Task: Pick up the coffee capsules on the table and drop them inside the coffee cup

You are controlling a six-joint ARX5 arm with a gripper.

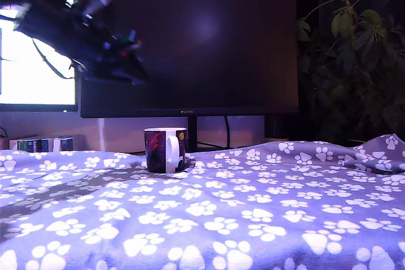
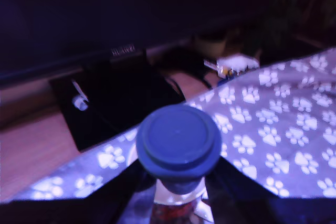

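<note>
The dark blue capsule (image 2: 178, 140) sits between my gripper's (image 2: 178, 184) dark fingers (image 2: 123, 195), its flat round rim facing the wrist camera; the gripper is shut on it. In the exterior view the gripper (image 1: 134, 75) hangs blurred, high at the upper left, and the capsule cannot be made out there. The white-handled mug (image 1: 166, 150) with its dark purple and red print stands upright on the paw-print blanket (image 1: 253, 213), below the gripper and a little to the exterior view's right of it. A white and red patch (image 2: 173, 209) under the capsule looks like that mug.
A large dark monitor (image 1: 196, 49) on a stand rises just behind the mug. A bright second screen (image 1: 31, 74) is at the exterior view's left and a leafy plant (image 1: 354, 49) at its right. The blanket bunches up at the far right (image 1: 380, 150).
</note>
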